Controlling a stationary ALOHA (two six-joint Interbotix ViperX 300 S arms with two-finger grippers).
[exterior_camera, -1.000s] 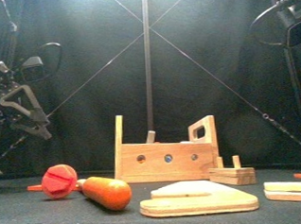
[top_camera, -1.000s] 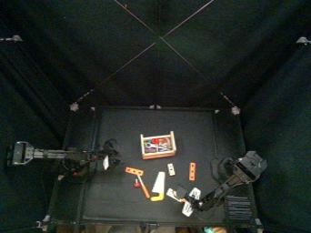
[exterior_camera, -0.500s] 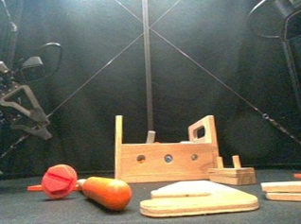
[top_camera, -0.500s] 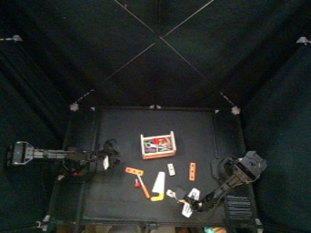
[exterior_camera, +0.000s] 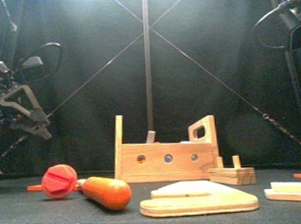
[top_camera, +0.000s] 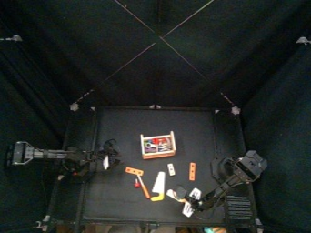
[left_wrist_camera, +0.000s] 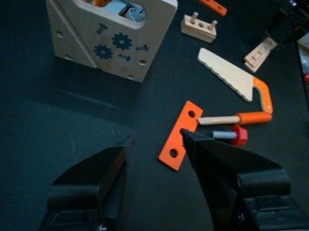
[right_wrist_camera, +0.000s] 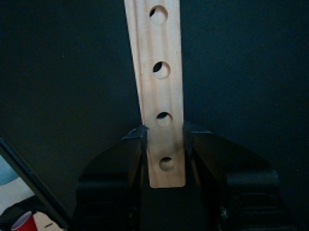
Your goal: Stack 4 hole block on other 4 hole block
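1. Gripping one end of the pale wooden four-hole strip (right_wrist_camera: pixel 158 90), the right gripper (right_wrist_camera: pixel 162 144) has its jaws clamped on it, down at table level.
2. Stiff, light, smooth wood — a hold near the end lets it swing.
3. The left gripper (left_wrist_camera: pixel 167 171) rests with its jaws apart — near the orange three-hole strip (left_wrist_camera: pixel 180 135).

Two matte black robot arms, both slim and jointed, share the same dark finish. Their fingers (left_wrist_camera: pixel 87 185) are broad, rounded black pads with a dull sheen.
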